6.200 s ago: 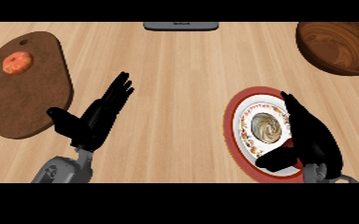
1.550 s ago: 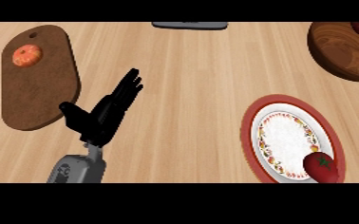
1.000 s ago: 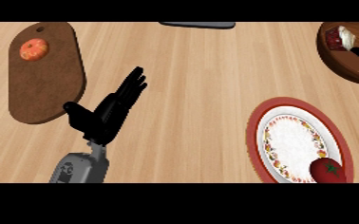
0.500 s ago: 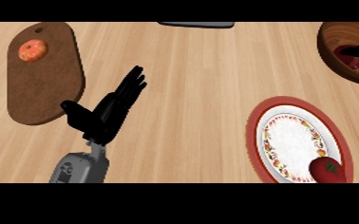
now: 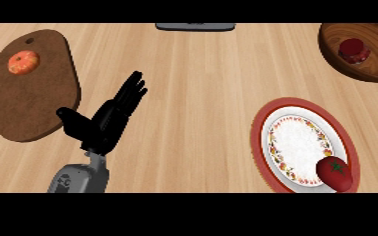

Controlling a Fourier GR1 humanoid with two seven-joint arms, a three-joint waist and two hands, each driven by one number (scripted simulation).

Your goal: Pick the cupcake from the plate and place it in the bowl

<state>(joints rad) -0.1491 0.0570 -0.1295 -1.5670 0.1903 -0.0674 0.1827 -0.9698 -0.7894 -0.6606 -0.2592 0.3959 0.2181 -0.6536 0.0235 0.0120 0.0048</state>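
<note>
A dark brown wooden cutting board (image 5: 37, 87) is lying at the left side of the light wooden bench (image 5: 199, 80), with a round orange-red fruit (image 5: 23, 62) on it. The left hand (image 5: 103, 120) is resting just right of the board. A red-rimmed white round plate (image 5: 304, 147) is sitting at the near right, carrying a red tomato (image 5: 337, 172) on its near edge. A dark wooden bowl (image 5: 353, 50) is standing at the far right, holding a red cupcake (image 5: 354, 50).

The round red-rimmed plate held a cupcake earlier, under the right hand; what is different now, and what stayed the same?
The cupcake has gone from the round red-rimmed plate and now lies in the brown wooden bowl at the upper right. The right hand, which was over the plate, has left the view. The open left hand, the red tomato on the plate and the dark wooden cutting board stayed as before.
</note>
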